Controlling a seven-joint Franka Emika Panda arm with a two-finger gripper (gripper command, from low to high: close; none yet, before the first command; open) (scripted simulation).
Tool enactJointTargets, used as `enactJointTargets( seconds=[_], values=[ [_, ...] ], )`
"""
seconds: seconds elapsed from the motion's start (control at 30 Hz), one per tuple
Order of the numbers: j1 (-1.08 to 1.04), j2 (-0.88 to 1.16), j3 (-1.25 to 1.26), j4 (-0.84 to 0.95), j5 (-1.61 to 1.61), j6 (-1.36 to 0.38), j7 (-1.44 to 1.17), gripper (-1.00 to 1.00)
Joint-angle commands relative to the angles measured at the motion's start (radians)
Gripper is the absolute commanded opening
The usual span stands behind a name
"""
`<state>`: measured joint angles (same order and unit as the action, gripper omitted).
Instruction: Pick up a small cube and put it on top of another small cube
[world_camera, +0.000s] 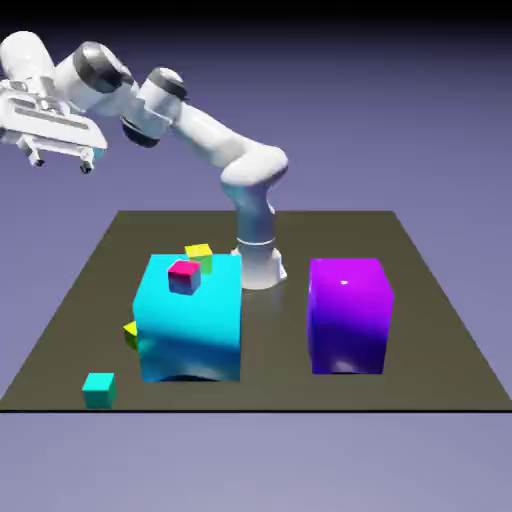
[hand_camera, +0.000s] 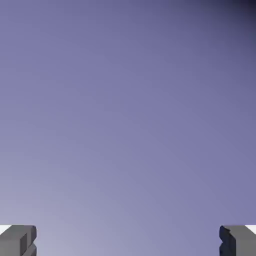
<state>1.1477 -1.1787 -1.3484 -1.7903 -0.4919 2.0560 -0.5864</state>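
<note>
while the small teal-green cube (world_camera: 99, 391) sits at the desk's (world_camera: 270, 393) near left corner, exterior view, left of the cyan block (world_camera: 190, 318), the jaws (world_camera: 62, 163) hang well above it, wide apart, holding nothing.

small white glare on purple block (world_camera: 349, 315), blue-violet backdrop darkening toward top

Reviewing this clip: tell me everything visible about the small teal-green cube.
The small teal-green cube is plain and opaque-looking, with flat faces and no markings; its top looks lighter than its front. It sits level on the dark table, close to the near edge, toward the exterior view's left, in front and left of the large cyan block. Nothing but the table visibly touches it. The hand view doesn't show it.
</note>
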Motion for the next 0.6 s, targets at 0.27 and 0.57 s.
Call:
enactJointTargets(
  seconds=[0.27,0.57],
  values=[
    [0.275,-0.147,-0.326,0.247,-0.119,-0.237,-0.321,0.00],
    [0.455,-0.291,-0.584,0.351,-0.236,-0.307,-0.521,0.00]
  ],
)
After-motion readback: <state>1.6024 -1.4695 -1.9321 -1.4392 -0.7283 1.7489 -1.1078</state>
